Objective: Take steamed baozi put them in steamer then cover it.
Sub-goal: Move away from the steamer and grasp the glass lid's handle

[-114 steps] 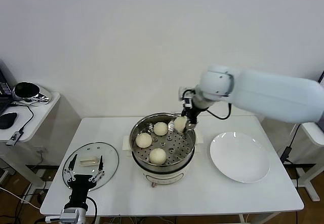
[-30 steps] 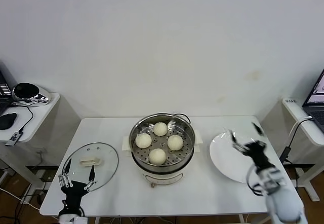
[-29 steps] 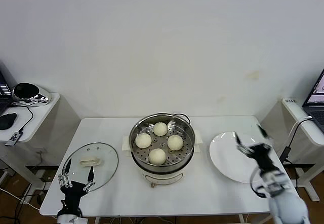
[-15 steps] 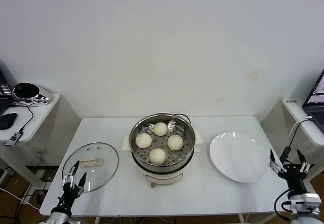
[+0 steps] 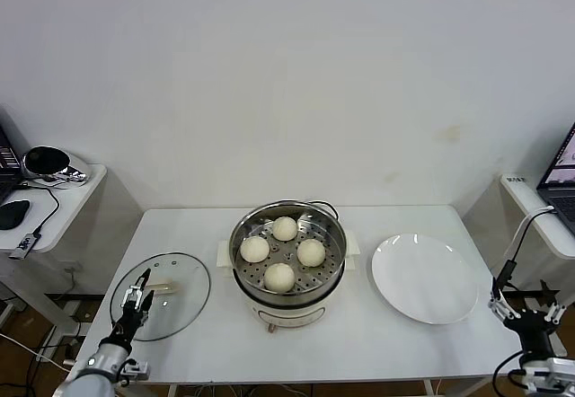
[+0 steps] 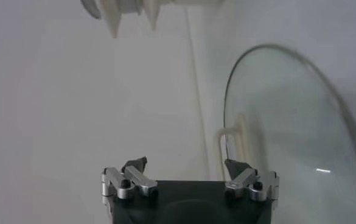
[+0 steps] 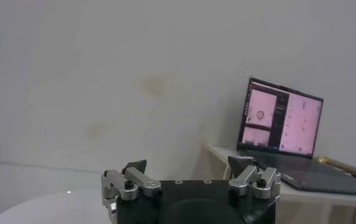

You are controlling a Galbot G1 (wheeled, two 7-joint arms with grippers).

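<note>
Hovering left claw (image 5: 137, 295) wide over cover (image 5: 171, 298) | right claw (image 5: 528, 313) wide | baozi (image 5: 280, 276) in steamer (image 5: 334, 271)

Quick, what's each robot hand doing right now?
Left hand: open, empty, over the glass lid.
Right hand: open, empty, beside the white plate.

Your white worktop (image 5: 198, 235) carries three things in a row. The steamer (image 5: 288, 258) stands at its middle on a white base. The cover (image 5: 162, 282) lies flat toward the robot's left, near the front edge. A white plate (image 5: 424, 277) rests toward the right, apart from the steamer.
</note>
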